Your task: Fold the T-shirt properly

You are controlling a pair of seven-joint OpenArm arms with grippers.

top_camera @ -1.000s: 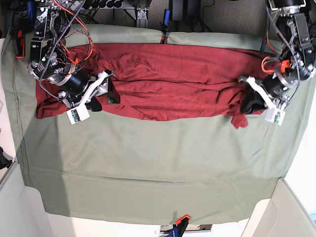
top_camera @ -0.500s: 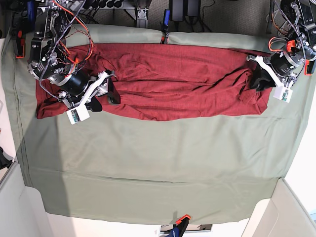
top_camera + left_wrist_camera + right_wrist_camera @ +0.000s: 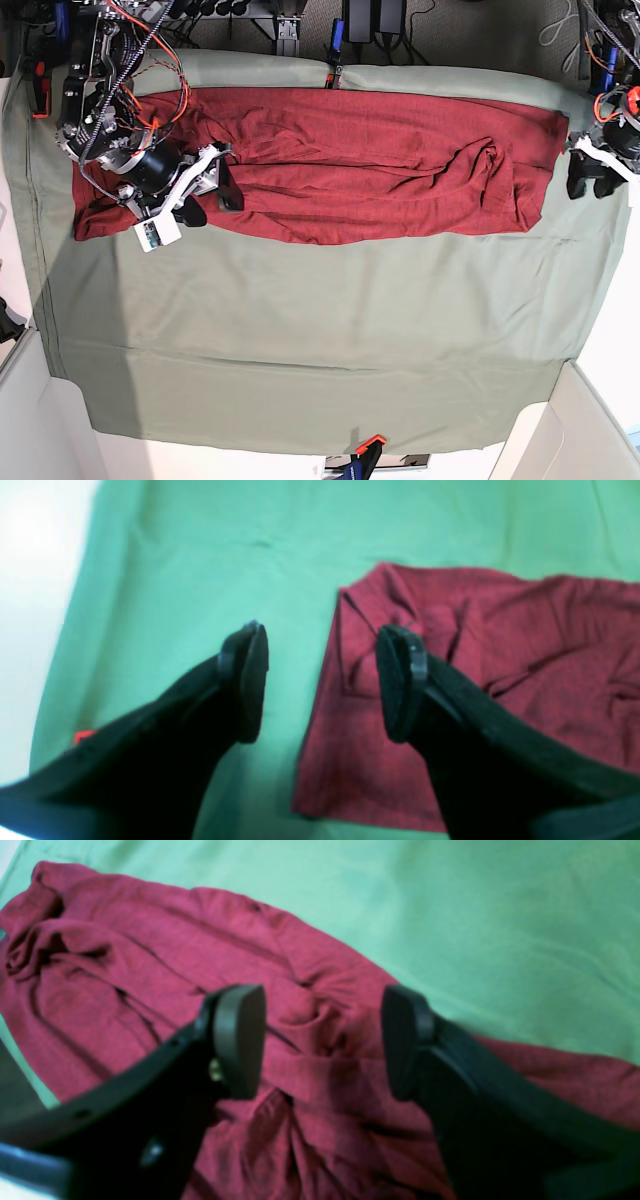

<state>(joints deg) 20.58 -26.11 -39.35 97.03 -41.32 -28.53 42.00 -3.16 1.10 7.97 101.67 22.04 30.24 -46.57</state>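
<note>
The dark red T-shirt lies spread in a long band across the far half of the table, wrinkled near its right end. My left gripper hovers just past that end over the green cloth, open and empty. In the left wrist view the left gripper straddles the shirt's edge, and its fingers hold nothing. My right gripper hangs open over the shirt's left part. In the right wrist view the right gripper has bunched folds of the T-shirt below it, with nothing between its fingers.
A sage-green cloth covers the table. A clamp grips its far edge and an orange-tipped clamp its near edge. White panels rise at the near corners. Loose red wiring hangs by the right arm.
My left gripper opened, let go of the shirt's right end and drew away to the right off the shirt. That end now lies spread out. The right arm has not moved.
</note>
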